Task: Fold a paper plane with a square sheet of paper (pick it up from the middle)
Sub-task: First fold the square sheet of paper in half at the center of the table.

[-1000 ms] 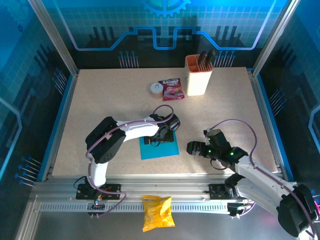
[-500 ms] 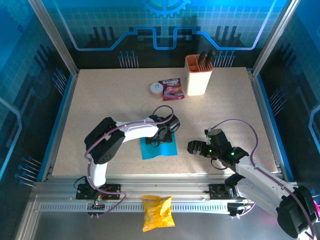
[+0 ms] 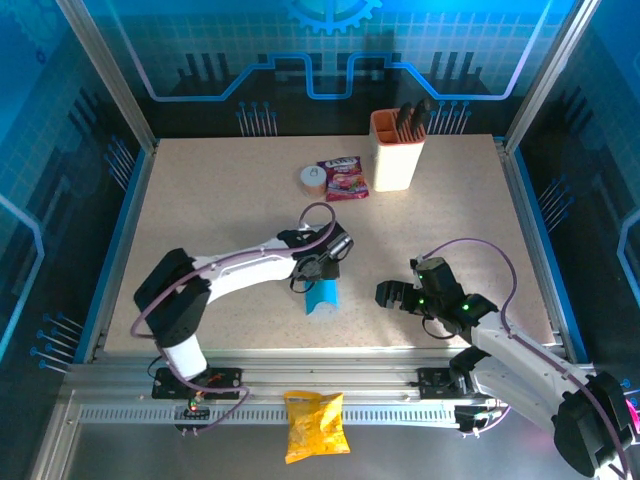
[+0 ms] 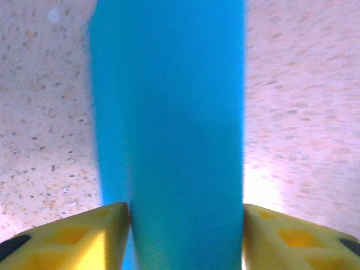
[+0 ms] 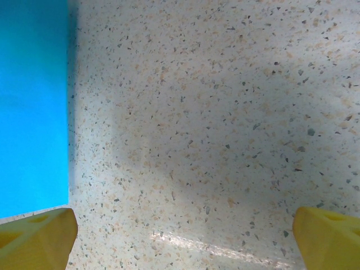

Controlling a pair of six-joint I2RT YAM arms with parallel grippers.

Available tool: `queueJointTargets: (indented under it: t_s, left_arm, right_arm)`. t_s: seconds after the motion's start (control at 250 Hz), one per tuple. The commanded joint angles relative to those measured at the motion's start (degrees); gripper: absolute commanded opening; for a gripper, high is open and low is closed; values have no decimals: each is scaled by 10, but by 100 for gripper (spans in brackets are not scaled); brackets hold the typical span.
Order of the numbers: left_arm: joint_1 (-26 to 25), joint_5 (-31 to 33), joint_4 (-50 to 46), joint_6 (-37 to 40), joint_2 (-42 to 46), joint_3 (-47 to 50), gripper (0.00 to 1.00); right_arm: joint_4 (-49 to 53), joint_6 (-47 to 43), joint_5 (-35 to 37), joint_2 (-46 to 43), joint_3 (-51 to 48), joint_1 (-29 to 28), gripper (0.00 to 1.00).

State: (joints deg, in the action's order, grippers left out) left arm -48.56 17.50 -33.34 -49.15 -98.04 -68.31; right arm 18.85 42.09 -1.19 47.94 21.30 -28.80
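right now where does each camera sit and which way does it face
Top external: above, behind the bases, looking down on the table; both arms, left gripper, right gripper.
Left wrist: looks down between its yellow fingers at the blue paper.
Right wrist: faces the table past its wide-apart fingers.
All three share the blue paper.

Left end effector: yellow fingers at btm L & R, pressed vs both sides of square sheet of paper, bulging btwn them as a tall cyan band. Speckled surface either side.
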Motion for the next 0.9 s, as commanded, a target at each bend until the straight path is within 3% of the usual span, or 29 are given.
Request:
queueJointTargets:
  t_s: [0.0,0.092,0.272,0.499,0.899]
  left_arm:
    - [-9,-14,51,27,49,19,51]
    - [-15,-40,109,36,93,44,52]
    - [-15,-116,315,17,167,157,52]
    - [-16,-142,498,-35,137,265,53]
    - [-15,-64,534,-44,85,340,57]
  right_arm:
    - [5,10,-10,0,-4,10,99]
    - [11,12,-11,2,-2,12,99]
    - [39,7,-4,-19,13,26,99]
    - [86,-5,-2,-36,43,53,99]
    - [83,-26,-88,15,76,61,99]
